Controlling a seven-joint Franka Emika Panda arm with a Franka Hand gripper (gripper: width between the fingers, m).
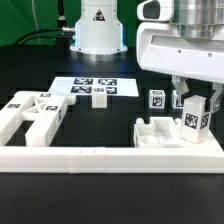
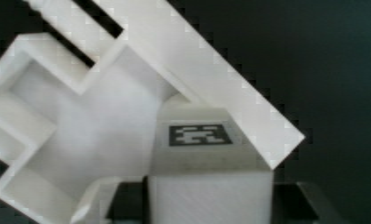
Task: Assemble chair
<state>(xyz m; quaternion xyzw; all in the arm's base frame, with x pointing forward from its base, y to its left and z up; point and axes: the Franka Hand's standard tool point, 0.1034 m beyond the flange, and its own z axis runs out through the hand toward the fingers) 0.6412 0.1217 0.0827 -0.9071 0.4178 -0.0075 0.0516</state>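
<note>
My gripper [image 1: 195, 106] is at the exterior view's right, shut on a white square post [image 1: 193, 121] with a tag on its face, held upright. In the wrist view the post [image 2: 201, 150] fills the space between the dark fingers [image 2: 132, 200], tag toward the camera. Just under the post lies a chunky white chair piece [image 1: 160, 134] with raised edges; the wrist view shows it as a slab with walls [image 2: 57, 110]. More white chair pieces [image 1: 35, 112] lie grouped at the exterior view's left. A small tagged post [image 1: 157, 98] stands behind the gripper.
The long white L-shaped border rail [image 1: 100, 157] runs along the table's front and turns up at the exterior view's left. The marker board [image 1: 95, 87] lies in the middle, before the robot base [image 1: 98, 30]. A small white block [image 1: 100, 97] sits at the board's front edge.
</note>
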